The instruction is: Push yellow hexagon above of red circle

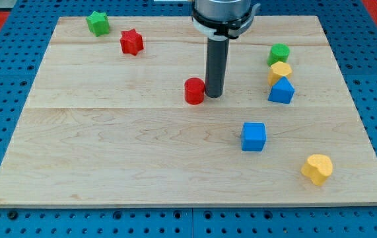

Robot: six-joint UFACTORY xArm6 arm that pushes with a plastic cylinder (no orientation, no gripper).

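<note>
The red circle (194, 90) lies near the middle of the wooden board (109, 152). My tip (214, 96) rests on the board just at the circle's right side, almost touching it. The yellow hexagon (280, 71) sits toward the view's right, wedged between a green block (278, 53) above it and a blue triangle-like block (281, 91) below it. The tip is well left of the hexagon.
A blue cube (253, 137) lies below and right of the tip. A yellow heart-shaped block (317, 168) sits near the bottom right. A red star (131, 42) and a green star (98, 23) lie at the top left.
</note>
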